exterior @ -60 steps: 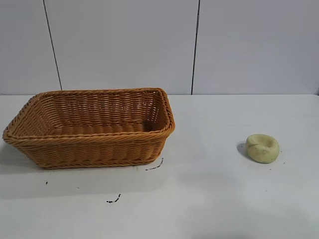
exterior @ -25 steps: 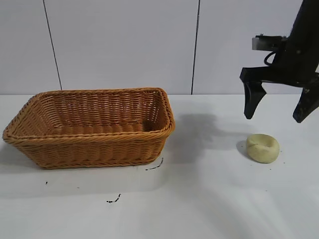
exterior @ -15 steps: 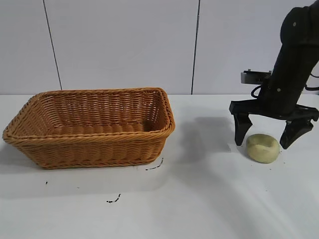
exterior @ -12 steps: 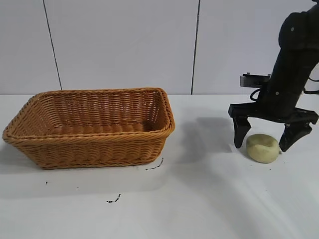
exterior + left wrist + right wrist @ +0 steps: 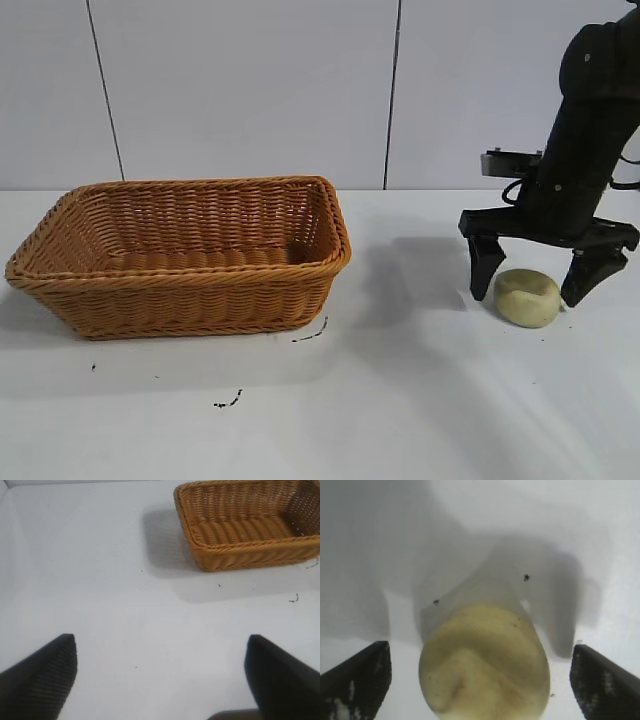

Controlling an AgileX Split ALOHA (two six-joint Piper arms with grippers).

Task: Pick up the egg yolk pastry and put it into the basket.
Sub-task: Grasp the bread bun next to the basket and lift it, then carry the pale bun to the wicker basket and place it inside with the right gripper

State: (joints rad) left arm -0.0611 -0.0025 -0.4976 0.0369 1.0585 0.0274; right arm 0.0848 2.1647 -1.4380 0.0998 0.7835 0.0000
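End effector on my right arm (image 5: 535, 279) has come down from above and now straddles the egg yolk pastry (image 5: 527, 297) on the desk (image 5: 420, 400), fingers spread wide, nothing gripped yet; closing comes next, basket (image 5: 180, 255) well apart across the desk.

1. The basket (image 5: 247, 527) is cut off by the edge of the left wrist view, so 1 end is not seen.
2. The egg yolk pastry (image 5: 484, 665) is cropped in the right wrist view.
3. Only the 2 dark fingers (image 5: 37, 672) of the left gripper (image 5: 160, 680) are shown.
4. The upper right arm (image 5: 600, 100) is cut off in the exterior view.
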